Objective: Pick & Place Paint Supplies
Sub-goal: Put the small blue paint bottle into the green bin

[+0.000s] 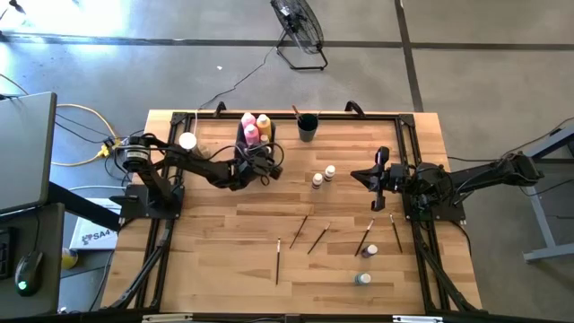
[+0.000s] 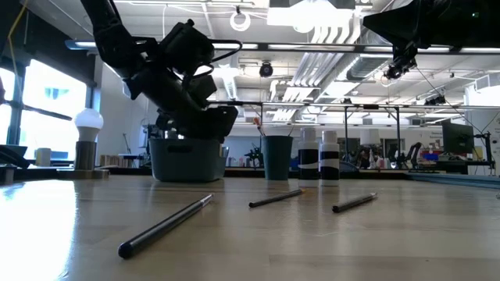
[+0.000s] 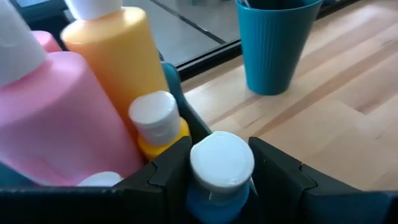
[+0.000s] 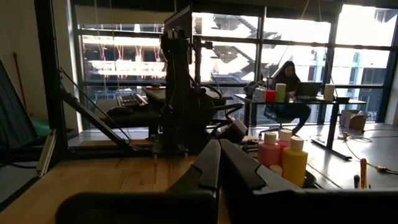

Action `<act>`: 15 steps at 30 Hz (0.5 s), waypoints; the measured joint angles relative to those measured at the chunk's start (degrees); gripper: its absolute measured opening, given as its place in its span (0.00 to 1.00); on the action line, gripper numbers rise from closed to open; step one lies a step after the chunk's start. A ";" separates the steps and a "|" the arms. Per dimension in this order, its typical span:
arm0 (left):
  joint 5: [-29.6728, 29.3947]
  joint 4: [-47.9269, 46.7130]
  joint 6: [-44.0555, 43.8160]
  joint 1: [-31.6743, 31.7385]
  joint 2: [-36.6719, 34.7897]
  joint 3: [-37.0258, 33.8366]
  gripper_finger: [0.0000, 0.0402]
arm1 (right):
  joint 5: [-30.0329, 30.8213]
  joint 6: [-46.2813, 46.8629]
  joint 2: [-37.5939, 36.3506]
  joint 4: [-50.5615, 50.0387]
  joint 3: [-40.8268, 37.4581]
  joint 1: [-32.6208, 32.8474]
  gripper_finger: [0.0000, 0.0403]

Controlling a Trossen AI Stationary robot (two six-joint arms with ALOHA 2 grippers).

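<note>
A dark bin at the table's far side holds a tall pink bottle, a tall yellow bottle and a small yellow bottle with a white cap. My left gripper is at the bin's near right corner, shut on a small blue white-capped bottle. My right gripper waits raised over the table's right side with its fingers together. Small bottles stand on the table, and several thin brushes lie flat on it. My left gripper pinches the small blue bottle between its two fingers, at the neck just under the white cap. The fingers come slanting down toward the bin. The bottle stands upright in the hold. Whether its base rests on anything is hidden by the gripper.
A dark teal cup with a brush in it stands right of the bin. A white knob on a tan base sits at the far left. A black frame runs round the table's edge. Bare wood lies toward the near left.
</note>
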 joint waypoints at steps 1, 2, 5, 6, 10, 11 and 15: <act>-0.54 -0.04 0.00 0.00 0.00 -0.01 0.39 | 0.00 0.00 -0.02 -0.02 0.00 0.00 0.00; -1.31 -0.10 0.13 0.00 0.00 -0.01 0.39 | 0.00 0.00 0.00 -0.02 0.00 -0.02 0.00; -2.00 -0.17 0.71 0.00 -0.07 -0.03 0.39 | -0.01 0.00 0.00 -0.10 0.00 0.00 0.00; -1.89 -0.25 1.38 0.00 -0.27 -0.03 0.39 | -0.01 0.00 -0.01 -0.29 0.00 -0.01 0.00; -1.96 -0.22 3.47 -0.02 -0.35 0.55 0.39 | 0.00 0.00 0.00 -0.90 0.00 -0.01 0.00; -1.97 -0.16 4.26 -0.02 -0.35 0.84 0.39 | 0.00 0.00 -0.02 -0.86 0.00 0.00 0.00; -1.99 -0.02 4.98 -0.02 -0.35 1.26 0.40 | -0.02 0.00 0.00 -0.87 0.00 0.00 0.00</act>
